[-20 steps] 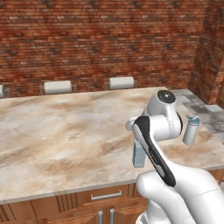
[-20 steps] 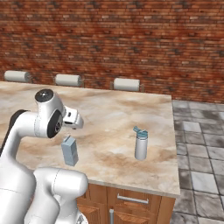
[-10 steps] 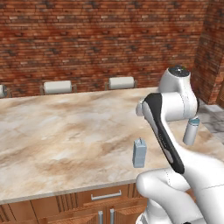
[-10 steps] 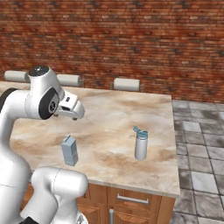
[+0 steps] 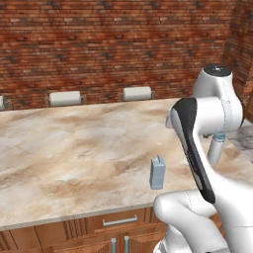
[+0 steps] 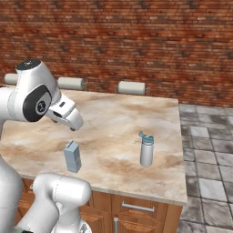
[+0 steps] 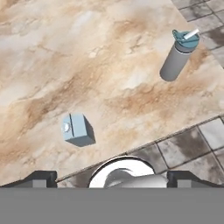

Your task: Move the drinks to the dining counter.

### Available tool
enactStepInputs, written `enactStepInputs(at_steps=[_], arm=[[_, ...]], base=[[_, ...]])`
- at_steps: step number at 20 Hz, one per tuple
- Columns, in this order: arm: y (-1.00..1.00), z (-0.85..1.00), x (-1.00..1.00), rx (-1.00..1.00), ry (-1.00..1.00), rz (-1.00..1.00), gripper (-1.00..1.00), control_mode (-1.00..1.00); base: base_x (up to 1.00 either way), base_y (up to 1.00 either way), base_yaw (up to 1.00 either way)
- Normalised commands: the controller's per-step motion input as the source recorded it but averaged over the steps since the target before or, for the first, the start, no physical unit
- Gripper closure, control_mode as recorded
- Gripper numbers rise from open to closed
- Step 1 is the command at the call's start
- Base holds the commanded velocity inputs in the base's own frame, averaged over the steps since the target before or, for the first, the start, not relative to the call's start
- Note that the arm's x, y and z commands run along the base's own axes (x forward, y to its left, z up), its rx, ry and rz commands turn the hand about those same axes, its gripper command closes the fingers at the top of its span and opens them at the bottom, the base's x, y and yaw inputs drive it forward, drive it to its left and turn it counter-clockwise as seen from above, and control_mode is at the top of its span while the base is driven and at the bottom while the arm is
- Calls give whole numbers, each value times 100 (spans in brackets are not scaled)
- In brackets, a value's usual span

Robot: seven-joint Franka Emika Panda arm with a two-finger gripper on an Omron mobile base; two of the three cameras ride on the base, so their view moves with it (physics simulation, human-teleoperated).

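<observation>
Brick wall behind; marbled beige-brown counter [image 6: 113, 118] on a wood base, white stools [image 6: 132, 88] along its far edge, grey floor tiles to its right.

Two drinks stand upright on this dining counter, well apart. Pale grey bottle [image 6: 146, 150] with blue cap sits near the right end of the slab; seen from the hand camera it stands close to the counter's edge by the tiles [image 7: 179, 54]. Small pale blue carton [image 6: 72, 156] stands near the front edge, closer to the arm; the hand camera looks down on its top [image 7: 76, 129].

Tool [image 7: 111, 177]: raised above the counter, looking down; finger tips stand far apart at the bottom of the hand view, spread wide, nothing between them. Touching neither drink.

Handling, judged: bottle looks rigid, smooth-walled, probably slippery; tall and narrow, so it could tip if nudged near the cap. Best taken around the mid-body, below the cap. Carton looks light, with flat faces; pinch across two opposite faces, gently, since thin walls may dent.
</observation>
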Motion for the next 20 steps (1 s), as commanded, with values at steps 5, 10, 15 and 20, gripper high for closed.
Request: enactStepInputs(at_steps=[5, 10, 15, 20], arm=[[0, 1, -40, 12, -9, -4, -100, -100], [0, 0, -44, 1, -4, 2, -100, -100], [2, 23, -39, -6, -6, 10, -100, -100], [0, 40, -22, -8, -1, 14, -100, -100]], base=[[0, 0, 0], [0, 0, 0], [0, 0, 0], [0, 0, 0]])
